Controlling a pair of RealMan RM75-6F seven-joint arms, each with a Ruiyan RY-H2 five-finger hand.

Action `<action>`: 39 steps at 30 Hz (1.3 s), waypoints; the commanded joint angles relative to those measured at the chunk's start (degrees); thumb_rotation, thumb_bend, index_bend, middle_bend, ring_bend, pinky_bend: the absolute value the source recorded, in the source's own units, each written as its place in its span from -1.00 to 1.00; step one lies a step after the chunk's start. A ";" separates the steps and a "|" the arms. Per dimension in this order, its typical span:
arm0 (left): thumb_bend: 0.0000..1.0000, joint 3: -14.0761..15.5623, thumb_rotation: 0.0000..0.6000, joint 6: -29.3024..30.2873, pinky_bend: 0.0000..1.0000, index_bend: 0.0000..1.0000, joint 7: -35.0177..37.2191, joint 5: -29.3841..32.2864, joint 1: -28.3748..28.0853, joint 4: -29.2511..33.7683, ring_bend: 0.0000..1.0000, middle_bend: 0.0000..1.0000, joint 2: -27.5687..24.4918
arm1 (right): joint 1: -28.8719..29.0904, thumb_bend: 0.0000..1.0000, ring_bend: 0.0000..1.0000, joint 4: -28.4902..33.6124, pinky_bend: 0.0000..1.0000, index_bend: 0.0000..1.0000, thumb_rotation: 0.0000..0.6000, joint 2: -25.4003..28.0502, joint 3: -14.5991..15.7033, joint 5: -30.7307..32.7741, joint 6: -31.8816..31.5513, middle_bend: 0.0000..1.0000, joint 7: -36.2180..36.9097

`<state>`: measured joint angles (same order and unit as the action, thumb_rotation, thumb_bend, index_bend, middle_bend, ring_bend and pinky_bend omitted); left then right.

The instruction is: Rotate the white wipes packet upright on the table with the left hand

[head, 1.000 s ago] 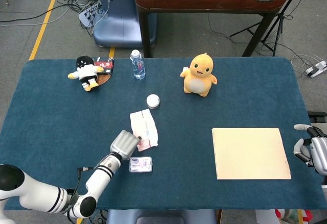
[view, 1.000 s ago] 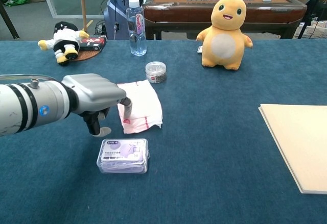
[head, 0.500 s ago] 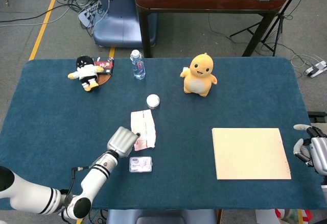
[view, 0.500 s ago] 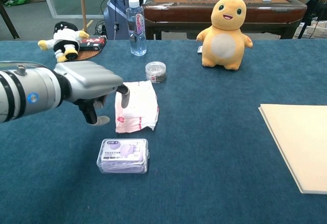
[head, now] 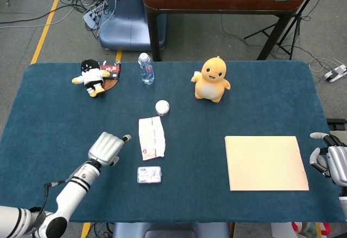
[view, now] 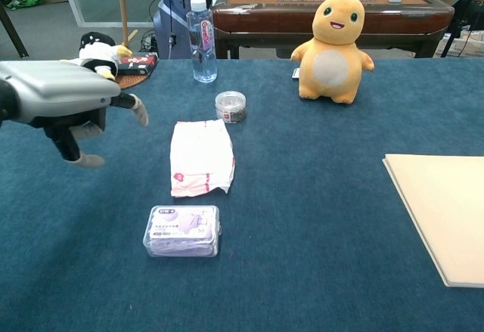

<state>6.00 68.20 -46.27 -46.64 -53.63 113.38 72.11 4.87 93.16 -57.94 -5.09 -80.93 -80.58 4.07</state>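
The white wipes packet (head: pixel 151 137) (view: pixel 200 156) lies flat near the middle of the blue table, its long side running away from me, pink print at its near end. My left hand (head: pixel 108 147) (view: pixel 64 100) hovers to the left of it, apart from it, holding nothing, one finger stretched toward the packet. My right hand (head: pixel 328 159) sits at the table's right edge in the head view, far from the packet; it holds nothing and its fingers look curled.
A small clear box of swabs (view: pixel 183 231) lies just in front of the packet. A round tin (view: pixel 231 106), a water bottle (view: pixel 202 30), a yellow plush (view: pixel 333 38) and a black-and-white plush (view: pixel 96 56) stand behind. A tan board (head: pixel 265 162) lies at right.
My left hand pulled away to the left, off the packet. The packet turned from slanted to lying straight, long side pointing away from me.
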 commanded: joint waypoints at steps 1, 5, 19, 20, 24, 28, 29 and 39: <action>-0.52 2.66 1.00 1.68 0.36 -0.64 5.32 -5.09 4.90 -0.50 -0.08 -0.01 -2.89 | 0.13 -0.59 -0.52 0.02 -0.01 -0.41 1.00 -0.20 0.10 0.02 0.26 -0.40 -0.48; -0.52 4.16 1.00 3.98 -0.12 -0.63 10.45 -9.58 9.50 -0.81 -0.43 -0.22 -4.74 | 0.24 -0.59 -0.52 0.11 -0.01 -0.41 1.00 -0.43 0.18 -0.10 0.33 -0.40 -1.07; -0.52 9.38 1.00 17.84 -0.28 -0.55 11.97 -16.48 26.21 -1.05 -0.54 -0.34 -8.69 | 0.57 -0.59 -0.52 -0.82 -0.01 -0.41 1.00 -2.22 0.58 -2.59 -0.95 -0.36 -2.31; -0.52 9.66 1.00 18.65 -0.28 -0.54 13.53 -17.88 27.71 -1.98 -0.54 -0.34 -8.60 | 0.59 -0.59 -0.52 -0.81 -0.01 -0.41 1.00 -2.35 0.67 -2.85 -1.04 -0.36 -2.46; -0.52 10.33 1.00 20.35 -0.28 -0.52 17.56 -20.44 32.13 -4.73 -0.54 -0.34 -8.48 | 0.28 -0.59 -0.52 -0.45 -0.01 -0.41 1.00 -2.23 0.98 -3.73 -1.87 -0.36 -2.55; -0.52 10.23 1.00 20.40 -0.28 -0.52 19.28 -20.04 35.45 -6.11 -0.54 -0.34 -9.01 | -0.20 -0.59 -0.52 -0.10 -0.01 -0.41 1.00 -1.85 1.05 -4.17 -2.92 -0.36 -2.29; -0.52 10.00 1.00 20.39 -0.28 -0.52 19.96 -20.07 36.02 -6.40 -0.54 -0.34 -9.12 | -0.27 -0.59 -0.52 -0.07 -0.01 -0.41 1.00 -1.80 1.06 -4.17 -3.03 -0.36 -2.25; -0.52 6.26 1.00 18.99 -0.28 -0.52 22.26 -21.65 38.88 -9.95 -0.54 -0.34 -8.88 | -0.61 -0.59 -0.52 0.21 -0.01 -0.41 1.00 -1.50 1.13 -3.66 -3.10 -0.36 -2.49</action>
<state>12.52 87.41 -23.95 -68.08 -14.99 103.66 63.05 4.26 93.37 -59.43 -3.96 -84.60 -83.69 1.57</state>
